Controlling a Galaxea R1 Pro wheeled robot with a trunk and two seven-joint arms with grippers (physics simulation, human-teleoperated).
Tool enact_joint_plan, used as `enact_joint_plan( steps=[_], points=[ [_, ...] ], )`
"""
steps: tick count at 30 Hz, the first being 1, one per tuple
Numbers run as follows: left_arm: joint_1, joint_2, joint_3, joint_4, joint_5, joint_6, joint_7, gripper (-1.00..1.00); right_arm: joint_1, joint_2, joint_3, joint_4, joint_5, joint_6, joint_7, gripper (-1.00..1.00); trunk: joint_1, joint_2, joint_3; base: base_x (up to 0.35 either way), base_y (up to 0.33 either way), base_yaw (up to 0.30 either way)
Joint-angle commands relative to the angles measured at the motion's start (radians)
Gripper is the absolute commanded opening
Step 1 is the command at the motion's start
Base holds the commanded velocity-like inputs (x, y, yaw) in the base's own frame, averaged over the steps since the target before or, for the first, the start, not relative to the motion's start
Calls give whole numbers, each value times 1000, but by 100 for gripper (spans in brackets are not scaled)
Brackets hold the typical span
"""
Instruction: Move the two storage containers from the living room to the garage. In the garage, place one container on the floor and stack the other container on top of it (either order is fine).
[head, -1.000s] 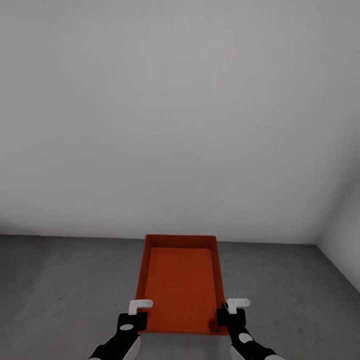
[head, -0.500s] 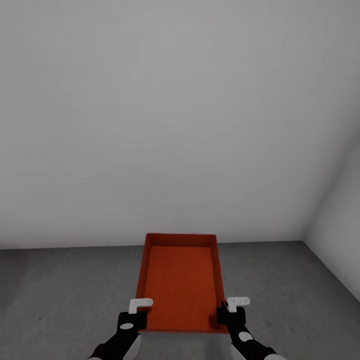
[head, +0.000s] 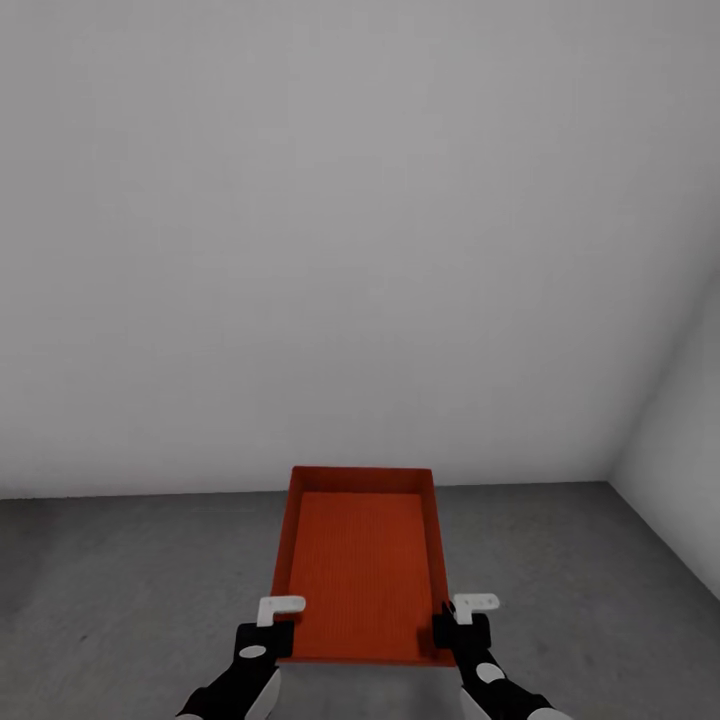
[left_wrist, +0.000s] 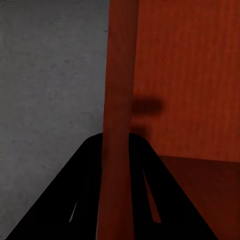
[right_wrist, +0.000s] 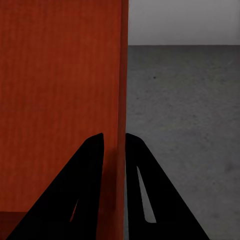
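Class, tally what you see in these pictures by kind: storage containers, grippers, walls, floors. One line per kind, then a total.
Storage containers: 1, the orange-red storage container
Grippers: 2, the left gripper and the right gripper, each clamped on a side wall of the container
Walls: 2, the white back wall and the white side wall
Floors: 1, the grey concrete floor
Total: 6

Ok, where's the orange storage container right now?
In the head view the storage container sits low centre, held between the left gripper and right gripper, over the grey floor facing the white wall.
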Motion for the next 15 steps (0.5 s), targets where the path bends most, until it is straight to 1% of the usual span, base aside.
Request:
enact_joint_plan(
  steps=[1,15],
  points=[
    [0,5,-26,19,16,2,10,-100,-2,-6,-10,-3,10,-68,0,-100,0,-1,-2,0,260,0],
    [0,5,-26,20,15,2,10,-100,-2,-6,-10,-3,10,-71,-3,-100,0,-1,-2,0,313,0]
  ],
)
